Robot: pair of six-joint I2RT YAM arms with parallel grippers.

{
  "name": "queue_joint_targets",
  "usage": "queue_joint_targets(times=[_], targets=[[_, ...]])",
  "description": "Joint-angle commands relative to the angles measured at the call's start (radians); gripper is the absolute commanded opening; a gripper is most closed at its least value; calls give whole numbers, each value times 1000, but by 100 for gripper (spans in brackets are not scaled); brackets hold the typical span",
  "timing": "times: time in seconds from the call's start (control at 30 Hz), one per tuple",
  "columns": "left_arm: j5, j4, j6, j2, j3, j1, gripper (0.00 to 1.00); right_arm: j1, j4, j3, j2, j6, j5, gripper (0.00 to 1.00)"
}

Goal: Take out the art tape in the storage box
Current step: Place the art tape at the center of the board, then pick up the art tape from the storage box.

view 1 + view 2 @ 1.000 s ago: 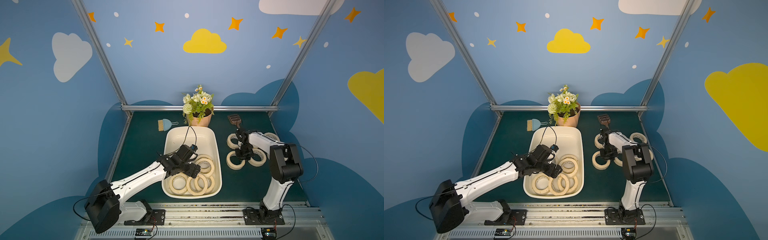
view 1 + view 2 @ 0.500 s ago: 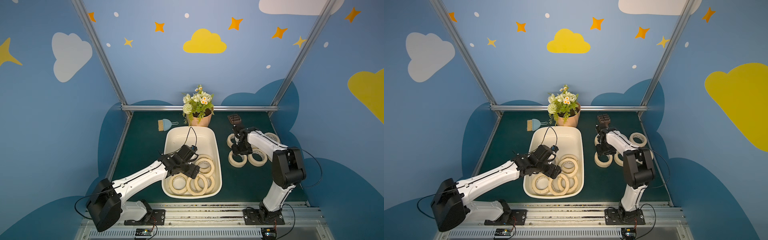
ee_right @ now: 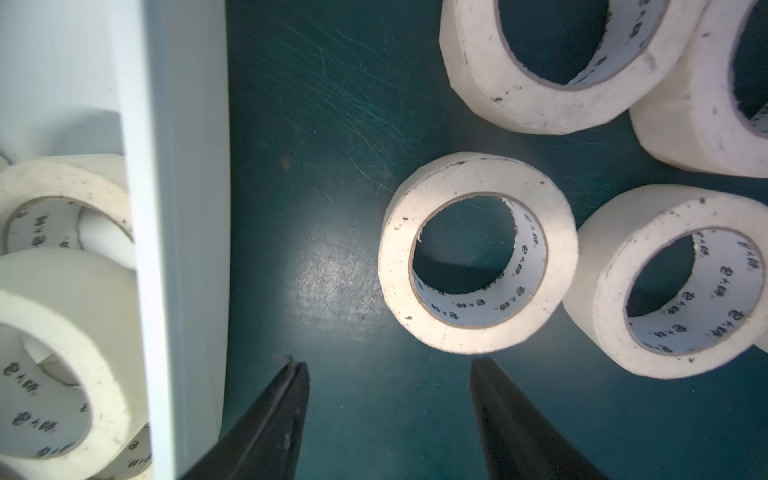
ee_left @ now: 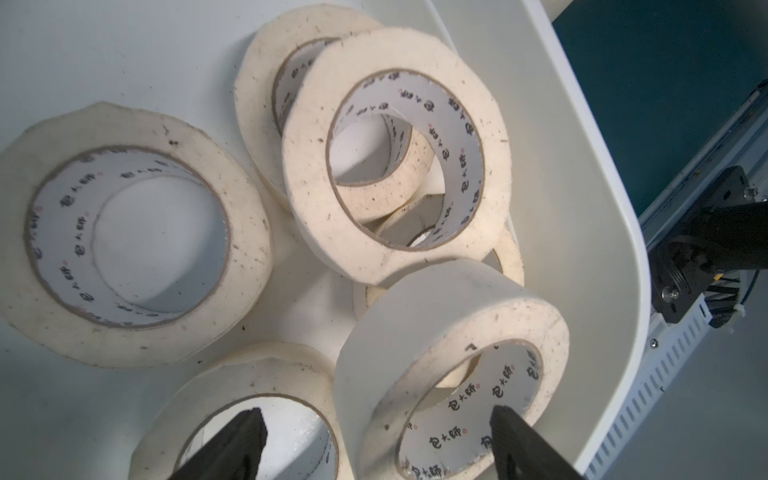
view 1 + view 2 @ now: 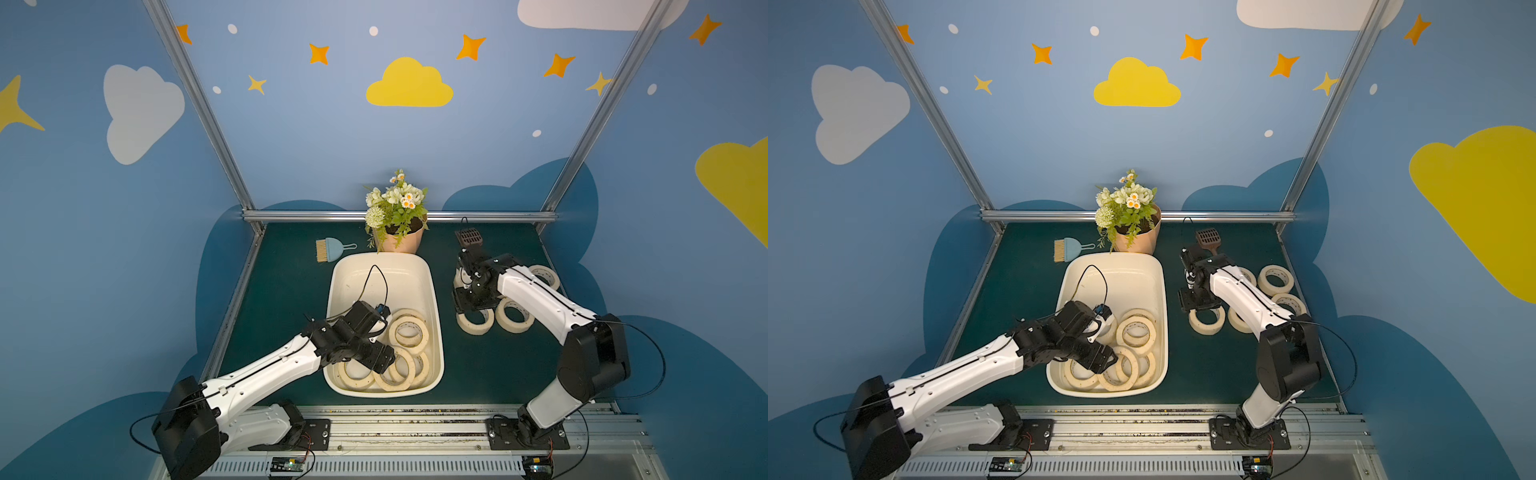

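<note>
The art tape (image 5: 406, 333) is split. About six rolls sit in the storage box (image 5: 401, 286), crowded toward its 6 o'clock end in both top views, some flat and some stacked or leaning. At least five freed rolls (image 5: 475, 323) lie flat on the mat (image 5: 291, 299) at the box's 3 o'clock, close together. By my reckoning the job is near its halfway mark, with the box's 12 o'clock half bare. The left gripper (image 4: 376, 415) hangs inside the box, fingers spread and holding nothing. In the left wrist view one finger is over the core of a tilted roll (image 4: 415, 324) near the box wall and the other over a neighbouring core, so that roll looks like the next pick. The right gripper (image 3: 388, 363) is over bare mat between the box wall and the nearest freed roll, fingers apart and empty. The rolls are wide cream rings of matte paper with dark-speckled faces and slightly ragged edges, wound on white cores with small dark print. The box is smooth off-white plastic, a rounded rectangle with low walls and a rolled rim. The mat is dark green and finely scratched. A peach flower pot (image 5: 401, 242) stands at the box's 12 o'clock, and a blue hand brush (image 5: 328, 250) at 11.
</note>
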Motion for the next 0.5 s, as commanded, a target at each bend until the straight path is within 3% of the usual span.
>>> queue_joint_targets(times=[0.0,0.1,0.37,0.47], targets=[[16,41,-15,31,-19,-2,80,23,-66,19,-36,-12,-30,66],[13,83,-23,81,-14,-2,69,63,-91,23,-63,-7,-33,62],[-29,51,-7,149,49,-5,11,160,-107,-2,-127,35,-87,58],[-91,-26,18,145,114,-5,4,200,-80,3,-143,55,-147,58]])
